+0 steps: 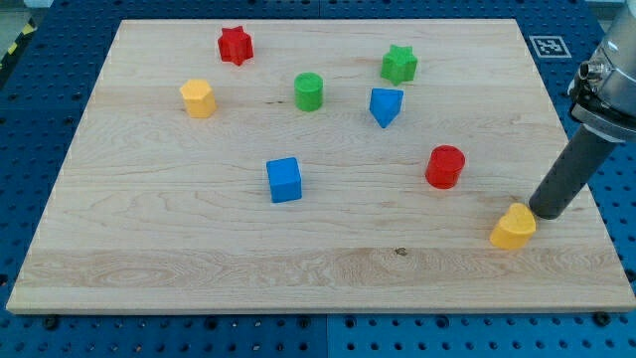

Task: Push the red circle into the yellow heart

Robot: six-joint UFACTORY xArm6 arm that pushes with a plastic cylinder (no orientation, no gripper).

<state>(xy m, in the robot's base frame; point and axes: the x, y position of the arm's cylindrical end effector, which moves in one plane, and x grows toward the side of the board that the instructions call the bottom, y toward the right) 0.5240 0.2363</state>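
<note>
two blocks matter here: the red circle (445, 166) sits up-left of the yellow heart (513, 227) on the tabletop (199, 249), the tip (546, 213) (no fingers) touches the heart's right, so it should probably circle behind red and push down-right.

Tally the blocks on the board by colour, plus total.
Red: 2, a red star block and a red circle block.
Yellow: 2, a yellow heart block and a yellow rounded block.
Green: 2, a green star block and a green cylinder block.
Blue: 2, a blue cube block and a blue triangular block.
Total: 8.
My tip sits just right of the yellow heart.
</note>
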